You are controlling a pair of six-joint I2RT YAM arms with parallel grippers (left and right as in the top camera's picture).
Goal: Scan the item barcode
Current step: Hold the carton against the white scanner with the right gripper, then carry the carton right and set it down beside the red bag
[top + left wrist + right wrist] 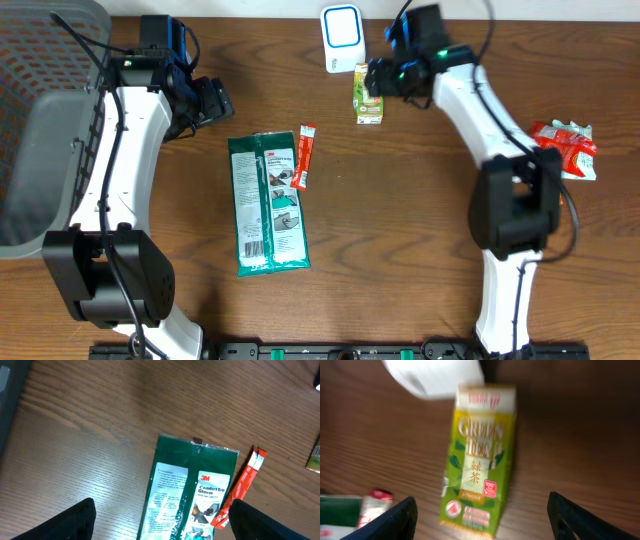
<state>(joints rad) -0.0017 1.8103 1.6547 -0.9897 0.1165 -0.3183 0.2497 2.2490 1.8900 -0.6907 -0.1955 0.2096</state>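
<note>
The green tea carton [369, 103] lies on the wooden table [420, 230] just in front of the white scanner [342, 38]. Its long axis runs away from the robot, and its top end sits close against the scanner's base; whether the two touch cannot be told. The right gripper [386, 80] hangs over the carton's far right corner with its fingers spread wide and nothing in them. In the right wrist view the carton [477, 455] lies printed face up, beyond and between the two dark fingertips [395, 520], though the picture is blurred and no barcode shows. The left gripper [215, 100] is also spread and empty. It sits well off to the left above the green glove packet [268, 205] and the red stick sachet [304, 157], so the right arm is plainly the nearer one. Any regrasp would likely have to close across the carton's narrow width, then turn its hidden sides toward the scanner.
</note>
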